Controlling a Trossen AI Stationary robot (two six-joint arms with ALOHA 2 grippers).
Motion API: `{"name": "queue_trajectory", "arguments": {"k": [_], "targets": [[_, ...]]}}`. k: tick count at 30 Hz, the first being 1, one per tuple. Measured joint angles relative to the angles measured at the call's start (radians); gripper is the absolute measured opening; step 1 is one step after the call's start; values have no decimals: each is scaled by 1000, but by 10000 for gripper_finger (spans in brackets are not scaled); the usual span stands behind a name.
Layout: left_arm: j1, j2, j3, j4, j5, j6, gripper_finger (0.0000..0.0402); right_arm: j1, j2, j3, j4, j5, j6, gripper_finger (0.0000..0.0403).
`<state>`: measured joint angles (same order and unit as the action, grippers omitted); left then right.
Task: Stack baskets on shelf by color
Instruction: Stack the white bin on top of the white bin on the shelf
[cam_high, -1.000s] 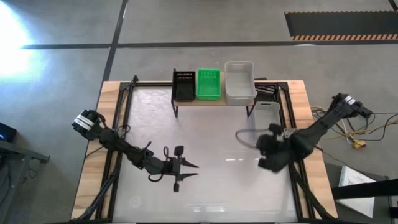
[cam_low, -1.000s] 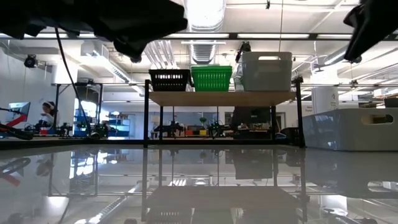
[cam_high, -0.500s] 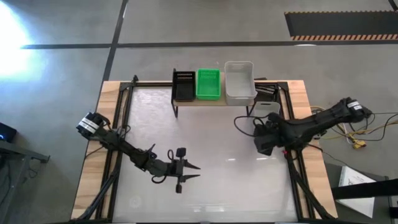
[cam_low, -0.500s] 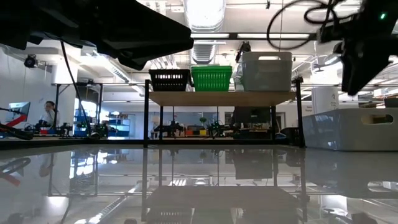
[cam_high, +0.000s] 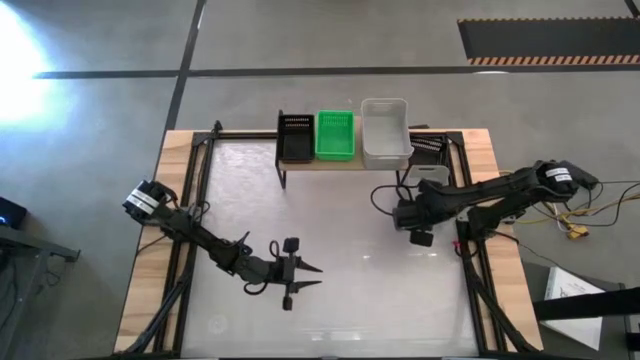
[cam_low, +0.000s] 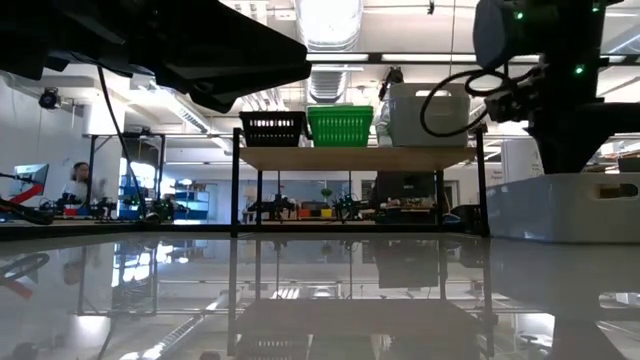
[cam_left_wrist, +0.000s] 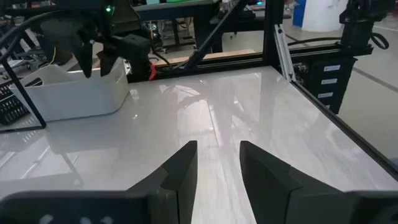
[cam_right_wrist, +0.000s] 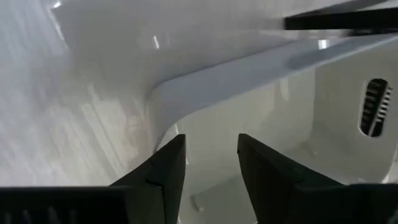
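A: Step in hand? Shelf (cam_high: 345, 160) carries black basket (cam_high: 295, 136), green basket (cam_high: 335, 134), white bin (cam_high: 385, 132).

B: Loose white bin (cam_high: 432, 176) on tabletop (cam_high: 330, 240) is approached by right tool (cam_high: 418, 213), parted, empty; rim to be straddled, clamped next. Left tool (cam_high: 303, 275) idles, parted.

Three baskets (cam_high: 343, 136) sit side by side on the shelf (cam_high: 340, 162) at the worktop's (cam_high: 330, 300) back edge. A fourth basket (cam_high: 431, 175) lies on the worktop, right of the shelf.
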<state>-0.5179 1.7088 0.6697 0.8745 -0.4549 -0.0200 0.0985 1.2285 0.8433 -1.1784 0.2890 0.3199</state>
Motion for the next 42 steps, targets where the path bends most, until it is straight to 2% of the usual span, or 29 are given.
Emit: {"name": "queue_trajectory", "arguments": {"k": [6,14,18,23,28,32,35,38,42], "targets": [[0,0,0,0,0,0,105,-1,-40,4,6,-20,-17,120],[0,0,0,0,0,0,105,18,-80,14,63,-246,33,139],[0,0,0,2,0,0,105,69,-54,14,210,-334,47,148],[0,0,0,6,0,0,105,171,-3,18,456,-377,34,154],[0,0,1,8,1,0,105,277,39,111,451,-342,85,155],[0,0,1,7,1,0,105,370,65,203,404,-199,221,155],[0,0,1,7,1,0,105,431,91,259,334,-107,413,155],[0,0,1,7,1,0,105,475,132,298,247,-80,590,155],[0,0,1,7,1,0,105,515,208,310,171,-96,694,155]]}}
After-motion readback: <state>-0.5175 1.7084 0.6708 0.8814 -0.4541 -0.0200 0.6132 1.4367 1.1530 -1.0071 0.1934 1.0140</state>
